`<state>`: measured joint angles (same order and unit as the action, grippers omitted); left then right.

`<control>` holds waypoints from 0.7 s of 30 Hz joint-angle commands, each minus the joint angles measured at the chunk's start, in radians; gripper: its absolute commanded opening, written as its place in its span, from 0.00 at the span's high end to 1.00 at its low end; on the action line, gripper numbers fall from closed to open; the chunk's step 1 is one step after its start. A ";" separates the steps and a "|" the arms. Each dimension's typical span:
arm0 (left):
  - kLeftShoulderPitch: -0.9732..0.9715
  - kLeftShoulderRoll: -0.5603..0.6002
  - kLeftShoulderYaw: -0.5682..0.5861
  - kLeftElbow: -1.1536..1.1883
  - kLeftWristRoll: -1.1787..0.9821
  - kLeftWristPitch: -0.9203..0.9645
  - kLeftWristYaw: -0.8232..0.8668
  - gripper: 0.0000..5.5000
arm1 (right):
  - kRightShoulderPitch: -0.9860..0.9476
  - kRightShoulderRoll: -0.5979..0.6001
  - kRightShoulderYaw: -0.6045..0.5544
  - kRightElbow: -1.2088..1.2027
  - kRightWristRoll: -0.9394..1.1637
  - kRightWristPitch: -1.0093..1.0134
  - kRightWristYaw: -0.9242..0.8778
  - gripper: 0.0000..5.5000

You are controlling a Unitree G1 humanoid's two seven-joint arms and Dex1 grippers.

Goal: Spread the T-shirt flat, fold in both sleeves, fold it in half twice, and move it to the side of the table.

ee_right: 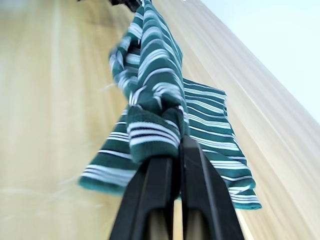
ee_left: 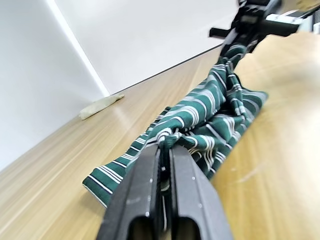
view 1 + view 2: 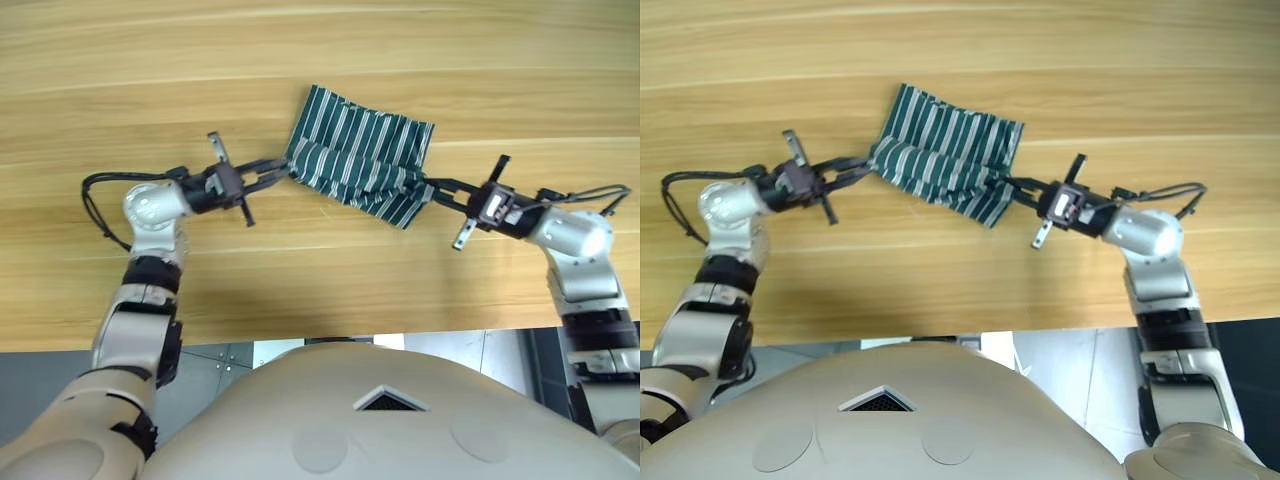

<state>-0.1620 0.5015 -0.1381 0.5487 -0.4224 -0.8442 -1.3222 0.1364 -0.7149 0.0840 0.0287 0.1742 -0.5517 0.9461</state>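
A green T-shirt with white stripes [image 3: 362, 155] is held partly up between my grippers at the middle of the wooden table [image 3: 300, 60]. My left gripper [image 3: 288, 170] is shut on the T-shirt's near-left corner. My right gripper [image 3: 428, 186] is shut on its near-right corner. The cloth hangs between the two grippers, its far part resting on the table. In the left wrist view my black fingers [image 2: 150, 185] pinch the striped cloth [image 2: 210, 115], with the other gripper [image 2: 250, 25] beyond. In the right wrist view the fingers [image 1: 150, 195] clamp a rolled hem of the T-shirt [image 1: 155, 85].
Bare wood surrounds the T-shirt on all sides. The table's near edge [image 3: 300, 340] runs beneath my arms. A small pale object [image 2: 100, 106] lies at the table's far edge against the white wall.
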 commanded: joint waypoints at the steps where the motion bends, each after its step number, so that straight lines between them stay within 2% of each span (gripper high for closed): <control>1: 0.207 0.152 0.006 -0.279 -0.068 -0.004 -0.092 0.99 | 0.170 -0.116 -0.056 -0.107 0.092 -0.168 0.108 1.00; 3: 0.271 0.182 -0.002 -0.329 -0.001 -0.021 -0.076 0.99 | 0.228 -0.156 -0.067 -0.120 0.095 -0.220 0.136 1.00; 8: 0.349 0.146 -0.038 -0.468 0.189 0.100 0.089 0.99 | 0.317 -0.237 -0.091 -0.126 0.139 -0.267 0.188 1.00; 10: 0.395 0.178 -0.060 -0.511 0.235 0.121 0.102 0.99 | 0.342 -0.264 -0.096 -0.132 0.154 -0.270 0.206 1.00; 16: 0.491 0.289 -0.093 -0.671 0.149 0.234 0.064 0.99 | 0.409 -0.323 -0.093 -0.176 0.248 -0.265 0.277 1.00; 21: 0.502 0.308 -0.122 -0.722 0.037 0.299 0.013 0.99 | 0.365 -0.292 -0.060 -0.176 0.260 -0.225 0.292 1.00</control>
<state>0.3357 0.7883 -0.2559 -0.1473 -0.3445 -0.5711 -1.2863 0.5381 -1.0192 0.0095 -0.1543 0.4464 -0.8032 1.2345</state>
